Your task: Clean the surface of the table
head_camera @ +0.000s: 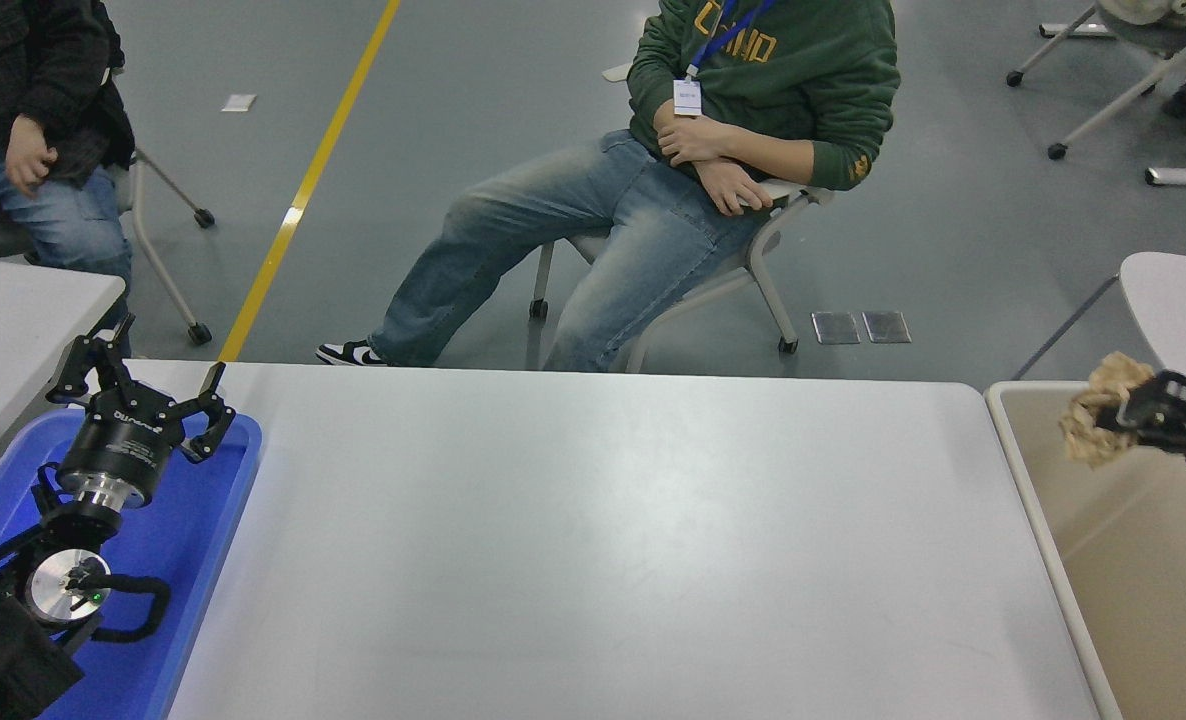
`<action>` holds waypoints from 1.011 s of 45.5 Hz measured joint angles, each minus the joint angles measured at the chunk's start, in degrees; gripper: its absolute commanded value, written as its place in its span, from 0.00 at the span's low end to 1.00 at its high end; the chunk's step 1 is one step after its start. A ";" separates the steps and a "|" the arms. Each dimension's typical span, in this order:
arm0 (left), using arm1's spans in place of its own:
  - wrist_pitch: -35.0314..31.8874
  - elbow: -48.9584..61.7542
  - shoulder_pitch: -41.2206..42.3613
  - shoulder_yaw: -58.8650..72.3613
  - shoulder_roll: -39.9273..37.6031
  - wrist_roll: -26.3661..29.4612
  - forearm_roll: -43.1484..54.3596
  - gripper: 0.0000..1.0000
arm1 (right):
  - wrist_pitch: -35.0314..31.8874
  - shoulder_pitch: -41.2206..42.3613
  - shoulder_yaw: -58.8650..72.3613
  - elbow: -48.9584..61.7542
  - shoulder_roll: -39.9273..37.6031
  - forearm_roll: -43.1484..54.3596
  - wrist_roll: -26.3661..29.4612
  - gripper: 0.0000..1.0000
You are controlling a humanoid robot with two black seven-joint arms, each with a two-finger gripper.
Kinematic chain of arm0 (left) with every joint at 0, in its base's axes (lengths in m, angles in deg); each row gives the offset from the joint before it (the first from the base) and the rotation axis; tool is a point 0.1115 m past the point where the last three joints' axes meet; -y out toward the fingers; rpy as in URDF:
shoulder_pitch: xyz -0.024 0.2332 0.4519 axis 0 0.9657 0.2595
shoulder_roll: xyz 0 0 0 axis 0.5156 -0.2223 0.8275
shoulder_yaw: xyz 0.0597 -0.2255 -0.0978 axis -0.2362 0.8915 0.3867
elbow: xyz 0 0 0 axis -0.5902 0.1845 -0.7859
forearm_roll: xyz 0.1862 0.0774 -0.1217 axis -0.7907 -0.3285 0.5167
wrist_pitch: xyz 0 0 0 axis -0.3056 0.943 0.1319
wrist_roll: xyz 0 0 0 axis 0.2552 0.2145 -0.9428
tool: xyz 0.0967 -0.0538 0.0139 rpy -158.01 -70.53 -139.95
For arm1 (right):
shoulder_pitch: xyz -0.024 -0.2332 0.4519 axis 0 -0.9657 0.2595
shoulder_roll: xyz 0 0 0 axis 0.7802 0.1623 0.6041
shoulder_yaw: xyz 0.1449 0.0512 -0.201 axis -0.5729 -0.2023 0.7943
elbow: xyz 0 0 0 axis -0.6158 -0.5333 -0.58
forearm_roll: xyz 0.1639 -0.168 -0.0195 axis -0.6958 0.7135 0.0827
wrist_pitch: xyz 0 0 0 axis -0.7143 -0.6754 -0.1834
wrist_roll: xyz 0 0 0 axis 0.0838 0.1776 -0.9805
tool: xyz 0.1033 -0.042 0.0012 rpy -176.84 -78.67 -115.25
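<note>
The table surface [593, 540] — a broad, matte white-grey rectangular top with rounded far corners — is seen lying flat and level across the middle of the head view. Soft patches of light are reflected on it — its near edge is cut off by the frame's bottom.
</note>
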 measured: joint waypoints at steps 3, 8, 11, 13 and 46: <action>0.00 -0.01 -0.01 0.00 0.00 0.00 0.00 1.00 | 2.33 -1.55 0.51 4.60 3.07 -1.03 0.01 0.00; 0.00 -0.01 0.00 0.00 0.00 0.00 0.00 1.00 | 5.80 -4.37 1.07 12.76 8.47 -3.29 -0.01 0.00; 0.00 -0.01 0.00 0.00 0.00 0.00 0.00 1.00 | 7.70 -5.89 1.28 17.09 11.51 -4.37 0.00 0.00; 0.00 -0.02 0.00 0.00 0.00 0.00 0.00 1.00 | 8.77 -6.70 1.37 19.34 13.12 -4.84 0.01 0.00; 0.00 -0.01 0.02 0.00 0.00 0.08 0.00 1.00 | 20.98 -17.51 1.44 50.71 36.67 -13.24 0.02 0.00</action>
